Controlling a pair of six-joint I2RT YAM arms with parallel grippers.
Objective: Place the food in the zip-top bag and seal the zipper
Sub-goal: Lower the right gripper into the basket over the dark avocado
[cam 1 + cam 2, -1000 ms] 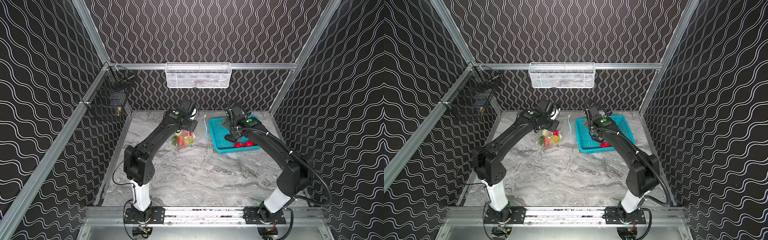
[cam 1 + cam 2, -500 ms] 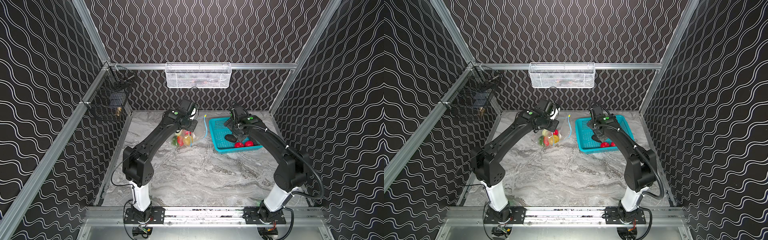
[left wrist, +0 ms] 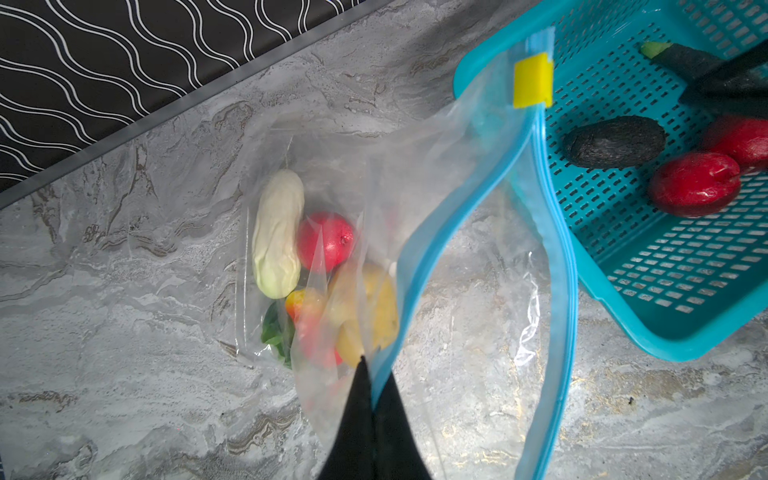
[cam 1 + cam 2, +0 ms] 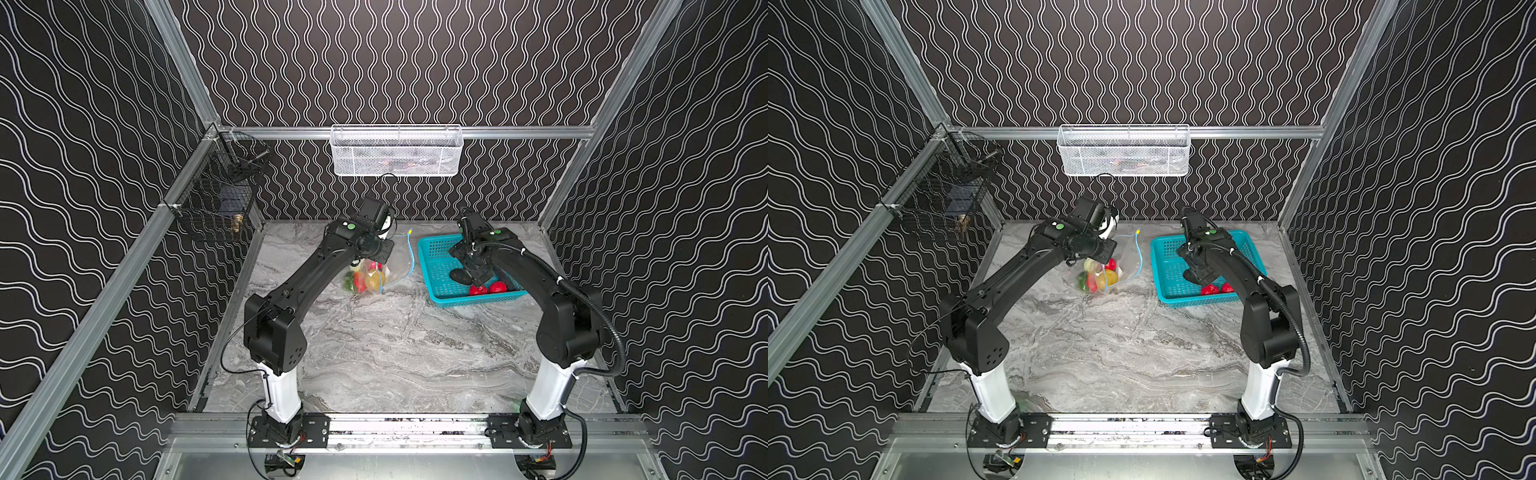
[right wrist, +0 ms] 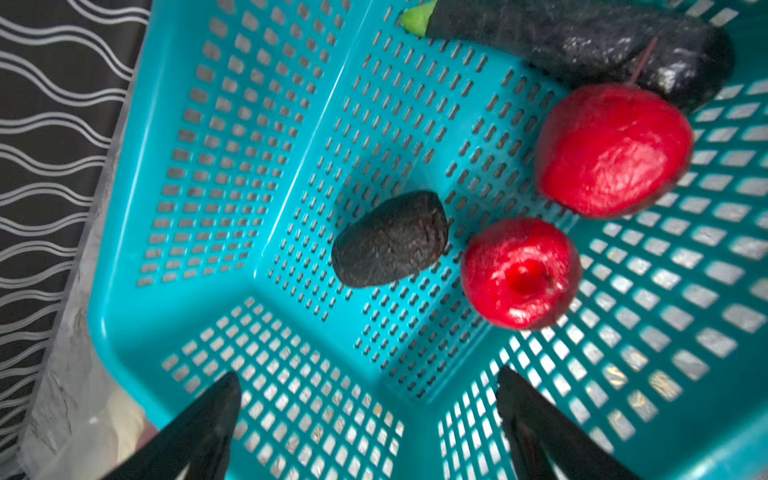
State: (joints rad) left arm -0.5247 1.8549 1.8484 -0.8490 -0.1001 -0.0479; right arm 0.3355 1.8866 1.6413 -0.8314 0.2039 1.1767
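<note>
The left gripper (image 3: 368,368) pinches the zipper (image 3: 407,270) in its jaws, holding the zip-top bag (image 3: 469,174) open for loading. The right gripper (image 5: 368,374), jaws spread, hangs over a dark fruit (image 5: 390,239).

Clear glossy plastic zip-top bag (image 3: 469,174), perforated teal plastic basket (image 5: 291,174), veined marble-look tabletop (image 4: 395,353)

Left arm (image 4: 305,286): extended from the near edge toward the far edge of the surface, left of centre, wrist pitched down. Left hand (image 3: 368,376): fingers pressed together, pinching the mouth rim of the zip-top bag (image 3: 419,166). Right arm (image 4: 540,278): bent at the elbow, reaching forward and inward over the basket. Right hand (image 5: 368,390): fingers spread wide, holding nothing.
</note>
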